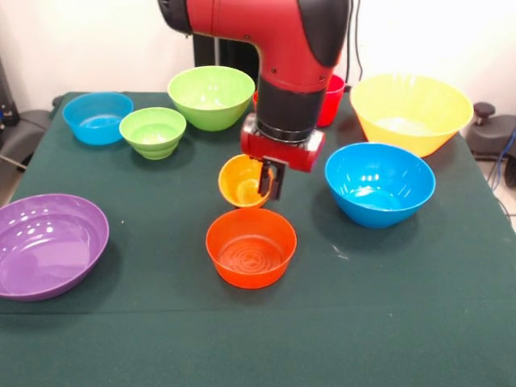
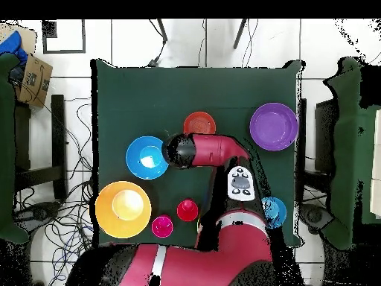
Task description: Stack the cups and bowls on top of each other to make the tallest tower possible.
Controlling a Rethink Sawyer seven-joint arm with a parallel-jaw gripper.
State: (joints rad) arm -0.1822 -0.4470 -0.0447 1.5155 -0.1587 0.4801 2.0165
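You see the yellow-orange tapered plastic cup tilted, its mouth facing the front camera, just above and behind the small glossy orange plastic bowl. The black fingers of the gripper sit at the cup's right rim, one apparently inside the mouth; the jaws stand narrow and the cup appears to be held by its wall. No stacked tower is visible: the orange bowl stands alone and empty on the dark green table cloth.

To the right of the cup in the front view you find the mid-size blue bowl, and behind it the large yellow bowl. The red cup shows partly behind the arm. To the left, the small green bowl stands just beside the larger green bowl, with the smaller blue bowl further left. The wide shallow purple bowl lies at the near left edge.

In the overhead view, the pink-magenta cup stands near the red cup, beside the yellow bowl. The red and black arm covers the green bowls and the yellow-orange cup.
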